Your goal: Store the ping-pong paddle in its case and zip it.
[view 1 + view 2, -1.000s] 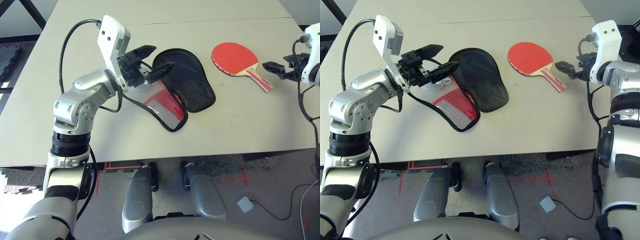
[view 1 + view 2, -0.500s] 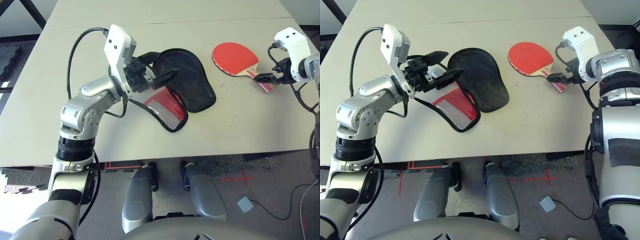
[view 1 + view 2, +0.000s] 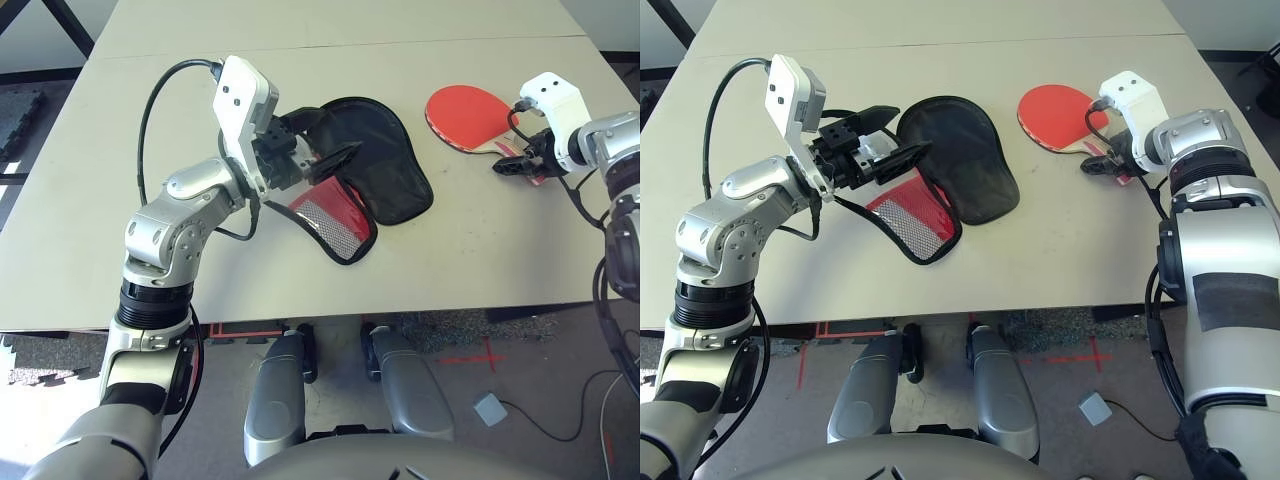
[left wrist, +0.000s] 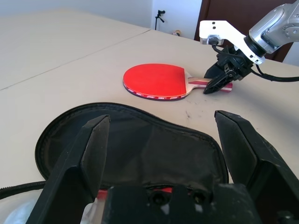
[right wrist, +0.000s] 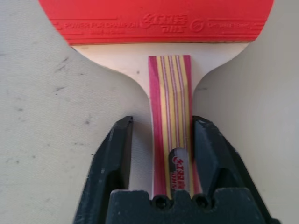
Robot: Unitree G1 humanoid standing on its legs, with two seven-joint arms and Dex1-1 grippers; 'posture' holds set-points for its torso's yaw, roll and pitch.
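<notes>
Pale beige worktop (image 3: 470, 250) under you, and your right gripper (image 5: 161, 154) is down over the striped wooden handle of the red-faced ping-pong paddle (image 3: 468, 115), near the far right corner. Its black fingers (image 5: 114, 154) straddle that handle, a sliver of gap showing on the left side only, so not quite pinching. Your left gripper (image 3: 318, 140) hovers with fingers spread wide above the red fabric case with black zipper edging (image 3: 365, 175), which lies unzipped mid-worktop, black lining up, mesh pocket toward the near edge.
</notes>
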